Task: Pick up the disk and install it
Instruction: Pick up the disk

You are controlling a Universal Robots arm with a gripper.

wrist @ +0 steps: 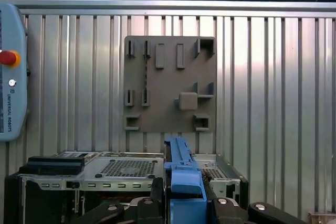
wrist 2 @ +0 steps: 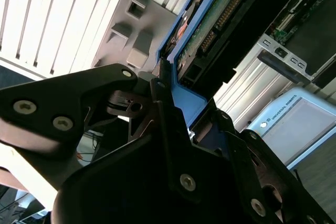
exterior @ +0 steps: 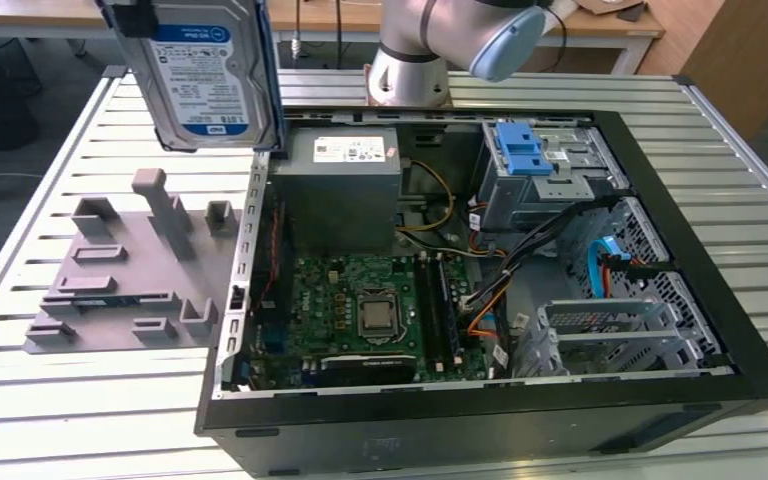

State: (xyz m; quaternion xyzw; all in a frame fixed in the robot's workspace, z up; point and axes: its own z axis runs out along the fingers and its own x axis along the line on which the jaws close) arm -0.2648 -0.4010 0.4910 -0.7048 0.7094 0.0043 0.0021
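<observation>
**Disk gripped on edge, in the air beside the open case**

The disk (exterior: 204, 75) is seen in the exterior view upright and off every surface. Its printed label faces the camera. It hangs above the far corner of the grey fixture plate (exterior: 104, 290), at the exterior view's left of the computer case (exterior: 491, 430), touching neither.

In both wrist views the gripper (wrist: 185, 195) is closed on the disk. The blue carrier frame (wrist 2: 186, 100) is pinched between the black fingers (wrist 2: 167, 124) along one narrow edge.

Handling, as judged:
- The body is rigid metal, dense for its size, smooth-faced and likely slippery.
- It is expected to be sensitive to knocks.
- The green circuit board (wrist 2: 207, 27) and its connector pins lie bare on the underside and are best left untouched.
- The plastic frame is thinner and may flex slightly, yet its edges offer the safest hold.

Surroundings:
- The fixture plate is matte grey, studded with blocky posts and slots.
- The table (exterior: 64, 410) is ribbed, pale sheet metal.
- The case is a black tower laid on its side with the panel off.
- A green motherboard (exterior: 357, 300), a grey power-supply box (exterior: 344, 195) and a perforated steel drive cage (exterior: 551, 185) with blue latches are exposed.
- The arm (exterior: 418, 50) is smooth grey with a blue cap.
</observation>
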